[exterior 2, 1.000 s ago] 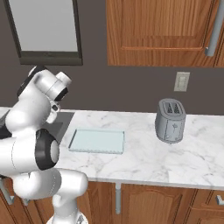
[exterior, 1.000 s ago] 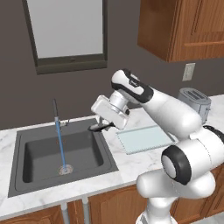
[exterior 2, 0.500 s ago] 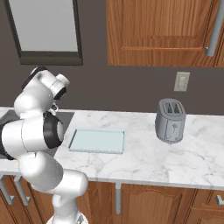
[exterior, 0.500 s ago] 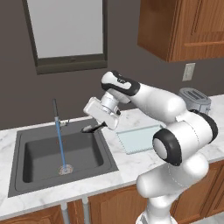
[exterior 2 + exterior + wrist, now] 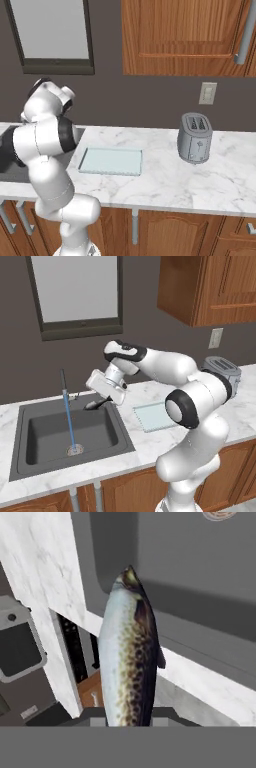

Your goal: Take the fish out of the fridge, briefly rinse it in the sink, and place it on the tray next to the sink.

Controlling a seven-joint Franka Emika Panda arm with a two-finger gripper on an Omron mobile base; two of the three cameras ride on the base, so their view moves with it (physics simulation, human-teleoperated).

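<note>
My gripper (image 5: 101, 401) is shut on the fish (image 5: 94, 405), a slender silvery fish with a brown speckled back. I hold it over the back right corner of the sink (image 5: 47, 431), a dark grey basin in white marble. In the hand view the fish (image 5: 129, 662) points away from me over the basin's rim, with the sink (image 5: 190, 557) beyond it. The pale blue-grey tray (image 5: 156, 416) lies flat on the counter just right of the sink; the tray (image 5: 111, 161) holds nothing. The fridge is out of view.
A thin dark faucet (image 5: 63, 382) stands at the sink's back edge and a blue stream of water (image 5: 69, 423) runs down to the round drain (image 5: 75, 450). A silver toaster (image 5: 195, 137) stands on the counter right of the tray. Wooden cabinets hang above.
The arm has swung a little left with the fish, from between the sink and the tray's back left corner to over the sink's back right corner. The cameras have not moved.
</note>
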